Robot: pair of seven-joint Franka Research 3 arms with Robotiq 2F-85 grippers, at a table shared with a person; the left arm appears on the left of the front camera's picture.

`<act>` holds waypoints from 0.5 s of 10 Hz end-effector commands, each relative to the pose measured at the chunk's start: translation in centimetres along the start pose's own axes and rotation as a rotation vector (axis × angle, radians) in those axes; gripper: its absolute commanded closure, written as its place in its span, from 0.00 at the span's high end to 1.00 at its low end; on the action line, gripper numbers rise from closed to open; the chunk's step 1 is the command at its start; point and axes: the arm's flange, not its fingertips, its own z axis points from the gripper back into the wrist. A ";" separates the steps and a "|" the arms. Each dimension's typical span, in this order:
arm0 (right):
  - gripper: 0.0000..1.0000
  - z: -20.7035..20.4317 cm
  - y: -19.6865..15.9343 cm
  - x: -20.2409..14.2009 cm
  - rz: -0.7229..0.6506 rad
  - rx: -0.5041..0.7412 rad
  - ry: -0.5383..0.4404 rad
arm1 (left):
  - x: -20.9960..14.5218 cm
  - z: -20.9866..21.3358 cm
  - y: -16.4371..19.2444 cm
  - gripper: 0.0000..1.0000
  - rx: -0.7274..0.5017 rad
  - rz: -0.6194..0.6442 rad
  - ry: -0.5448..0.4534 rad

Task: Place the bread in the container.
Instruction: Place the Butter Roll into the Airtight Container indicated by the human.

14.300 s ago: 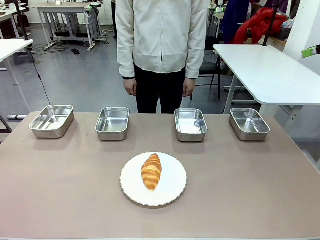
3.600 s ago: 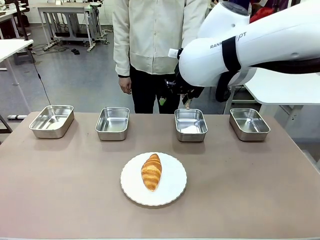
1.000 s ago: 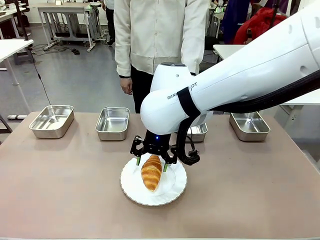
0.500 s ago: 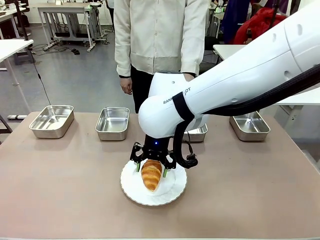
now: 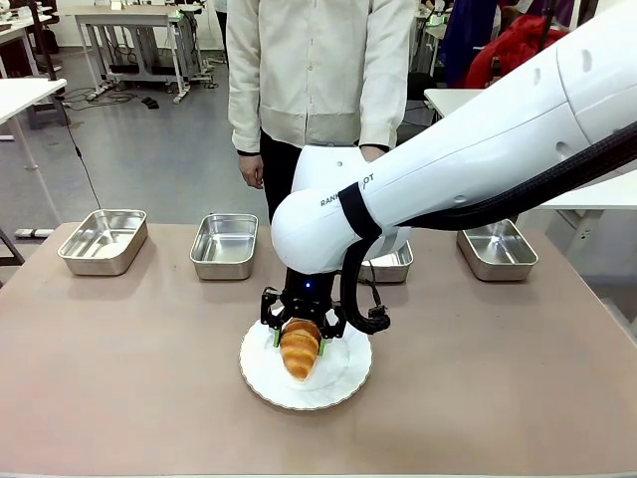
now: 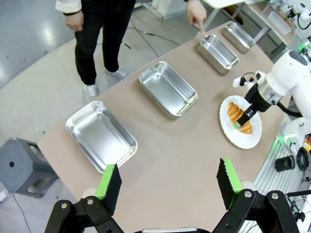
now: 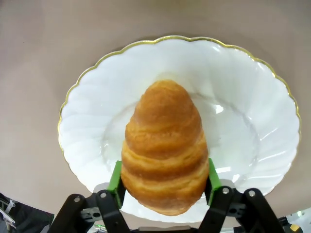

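The bread (image 5: 300,353), a golden-brown croissant, lies on a round white plate (image 5: 350,382) at the table's near middle. My right gripper (image 5: 300,339) comes down over its far end. In the right wrist view the green pads (image 7: 115,179) press both flanks of the bread (image 7: 165,141), which still rests on the plate (image 7: 243,111). Several steel containers stand in a far row (image 5: 103,240) (image 5: 224,245) (image 5: 496,247); my arm partly hides the third (image 5: 393,265). My left gripper (image 6: 167,177) hangs open high above the table's left end.
A person stands at the far side. In the left wrist view a hand (image 6: 196,10) points a finger down at the rim of the third container (image 6: 217,51). Bare table lies on both sides of the plate.
Over the last second my right gripper sank lower around the croissant and its fingers drew in against the sides. The croissant stays on the plate.
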 end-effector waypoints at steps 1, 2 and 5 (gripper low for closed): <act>0.41 0.4 0.3 0.4 0.029 -0.031 -0.005 | -0.1 0.1 -0.3 1.00 -0.009 -0.004 -0.020; 0.55 0.4 0.3 0.4 0.031 -0.034 -0.008 | -0.1 0.1 -0.3 1.00 -0.009 -0.004 -0.020; 0.21 0.2 0.0 0.1 0.010 -0.013 -0.002 | -0.1 0.1 -0.3 1.00 -0.009 -0.004 -0.020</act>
